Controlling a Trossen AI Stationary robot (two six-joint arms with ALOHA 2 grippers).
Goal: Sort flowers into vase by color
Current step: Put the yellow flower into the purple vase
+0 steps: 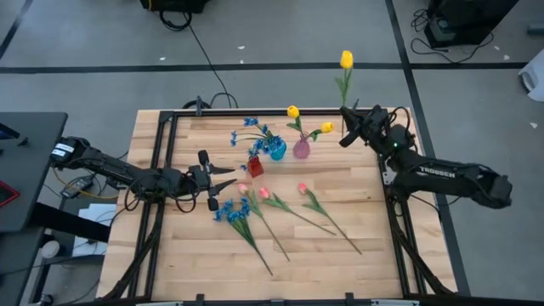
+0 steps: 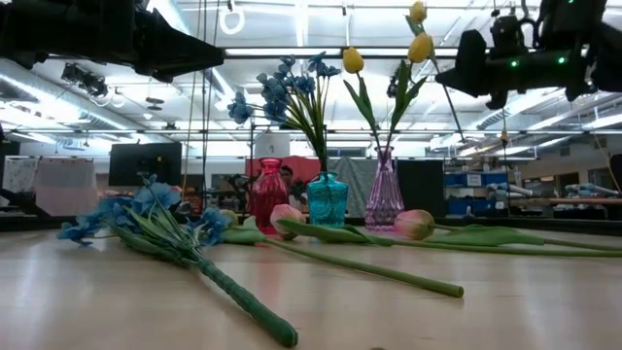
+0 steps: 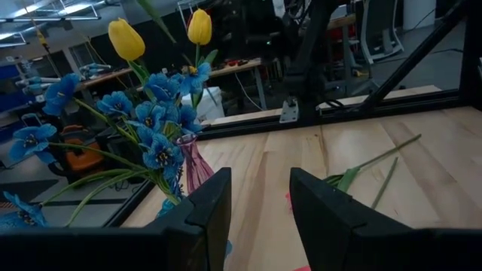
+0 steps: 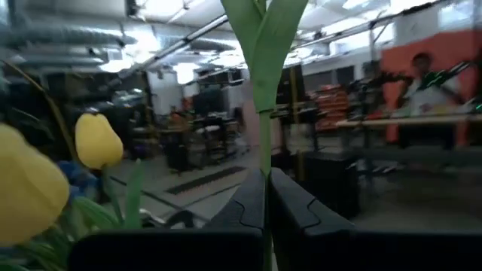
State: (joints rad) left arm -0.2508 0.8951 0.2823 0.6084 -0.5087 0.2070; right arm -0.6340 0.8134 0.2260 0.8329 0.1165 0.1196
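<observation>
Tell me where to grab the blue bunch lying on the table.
Take the blue bunch on its bare stem, just below the blossoms, coming straight down with the open left claw. The stem lies flat and slanted, so set the fingers across it.

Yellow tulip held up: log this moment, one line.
right gripper: shut on yellow tulip | left gripper: open, near red vase
</observation>
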